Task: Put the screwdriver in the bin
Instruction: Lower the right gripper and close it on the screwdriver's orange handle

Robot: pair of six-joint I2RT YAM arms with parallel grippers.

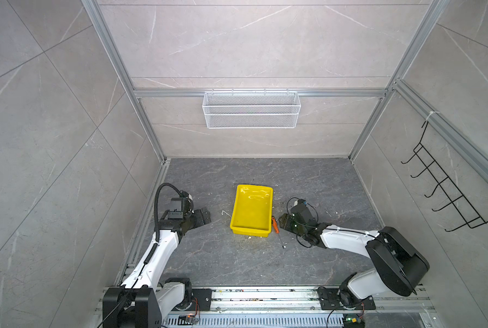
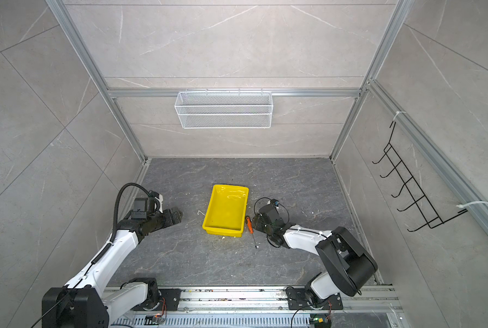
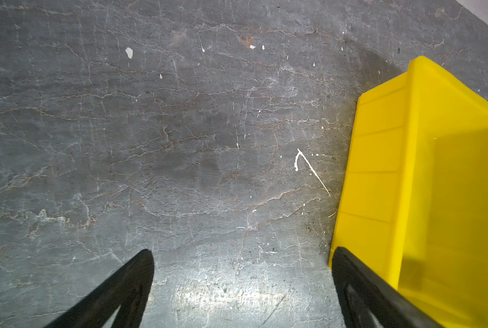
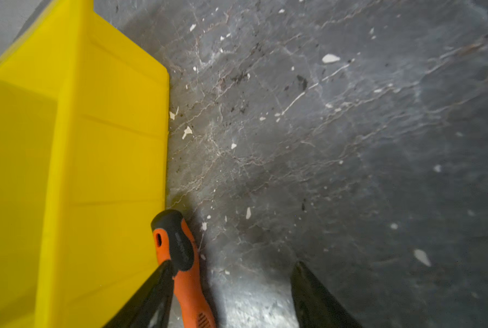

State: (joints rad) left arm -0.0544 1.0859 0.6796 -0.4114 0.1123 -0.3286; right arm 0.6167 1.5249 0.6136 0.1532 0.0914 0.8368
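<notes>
Dark slate tabletop [image 1: 237, 264]. Screwdriver [image 4: 180, 247] lies along bin [image 4: 118, 142] right wall, handle just outside right gripper [image 4: 233, 264] parted jaws. Left gripper [image 1: 204, 217] farther, also parted.

both top views: high up, looking down on whole worktop [image 1: 237, 264] (nearly the same picture) | left wrist: low, close, one side of bin [image 3: 379, 159] | right wrist: low, close, bin's other side

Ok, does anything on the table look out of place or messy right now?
The screwdriver lies on the tabletop just outside the bin, along its wall, not in it. White flecks litter the dark surface around the bin.
</notes>
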